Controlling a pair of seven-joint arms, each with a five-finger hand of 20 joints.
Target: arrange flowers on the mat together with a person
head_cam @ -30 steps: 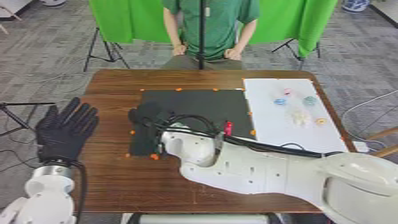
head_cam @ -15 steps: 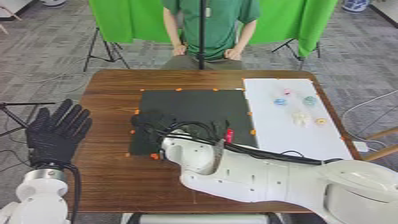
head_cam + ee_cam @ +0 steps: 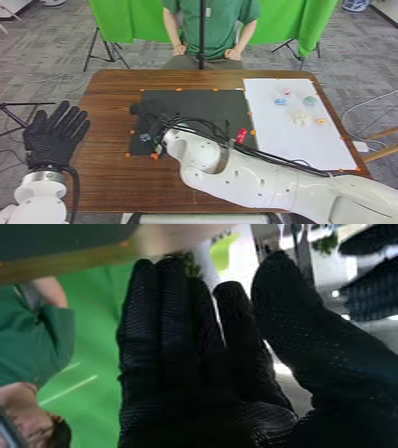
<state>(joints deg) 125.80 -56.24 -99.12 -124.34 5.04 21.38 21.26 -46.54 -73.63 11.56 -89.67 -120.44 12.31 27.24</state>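
So the right hand (image 3: 149, 111) is over the left side of the black mat (image 3: 204, 105), and there's a little bluish flower-looking thing (image 3: 146, 137) on the mat just below it in the head view. Can't tell if they're touching. In the wrist view the right hand (image 3: 209, 396) has its fingers straight and pretty much lined up side by side, thumb sticking out away from them, no pinch going on.

The rest of the flowers are well apart from that hand, on the white sheet (image 3: 306, 147) at the right of the bench (image 3: 115, 180): a pink one (image 3: 286, 91) up top, a blue one (image 3: 280, 101) just below it, a greenish one (image 3: 309, 100) to the right, then a pale one (image 3: 300, 117) next to an orangey one (image 3: 321, 121). Left hand (image 3: 55, 135) is way over at the left of the frame, fingers spread.

Hard-to-see stuff: black glove on black mat, so the right hand's outline kinda melts in, and cables run across part of the mat. The white arm hides the mat's lower right corner and runs out of frame at lower right. The petals are too small to make out, and that bluish thing is honestly mostly a smudge.
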